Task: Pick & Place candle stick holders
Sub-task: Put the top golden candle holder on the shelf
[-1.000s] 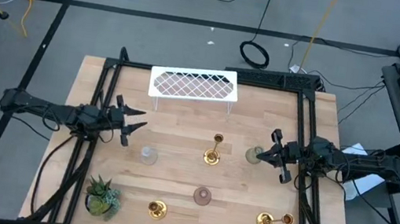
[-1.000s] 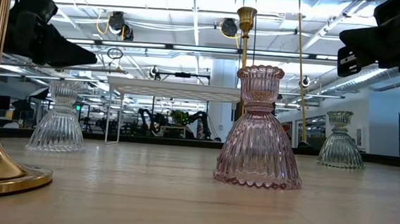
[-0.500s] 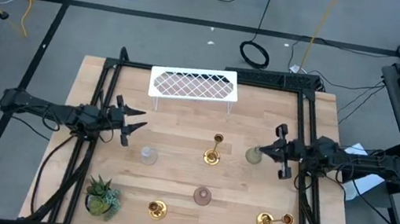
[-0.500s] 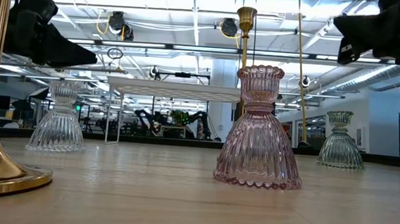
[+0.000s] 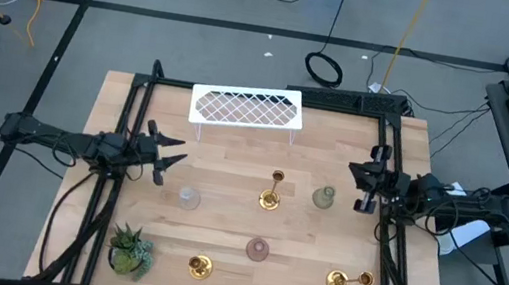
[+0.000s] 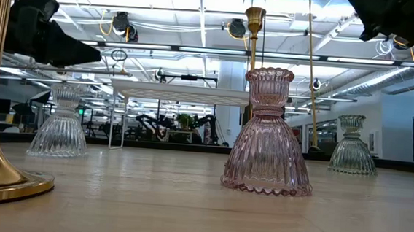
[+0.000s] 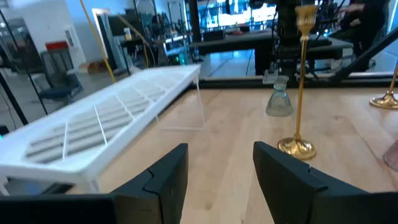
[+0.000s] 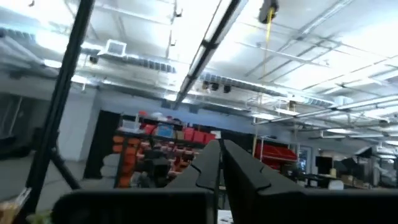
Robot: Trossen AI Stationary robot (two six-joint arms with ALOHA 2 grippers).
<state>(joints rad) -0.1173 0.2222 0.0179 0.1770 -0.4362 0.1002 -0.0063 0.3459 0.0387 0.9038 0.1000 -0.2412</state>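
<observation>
Several candle stick holders rest on their bases on the wooden table: a tall gold one (image 5: pixel 271 192), a greenish glass one (image 5: pixel 324 196), a clear glass one (image 5: pixel 189 196), a pink glass one (image 6: pixel 269 135) and a gold one (image 5: pixel 199 267). Another gold one (image 5: pixel 347 281) stands on its base near the right front. My left gripper (image 7: pixel 217 165) hovers open and level at the table's left side, pointing toward the tall gold holder. My right gripper (image 5: pixel 362 179) is at the right side, shut and tipped upward, to the right of the greenish holder and clear of it.
A white lattice rack (image 5: pixel 245 108) stands at the table's far edge. A spiky green potted plant (image 5: pixel 129 250) sits at the near left corner. Black frame rails (image 5: pixel 385 233) run along both sides of the table.
My right gripper has drawn back from beside the greenish glass holder toward the table's right edge, risen, rolled and tipped its fingers upward. The holder stands where it was.
</observation>
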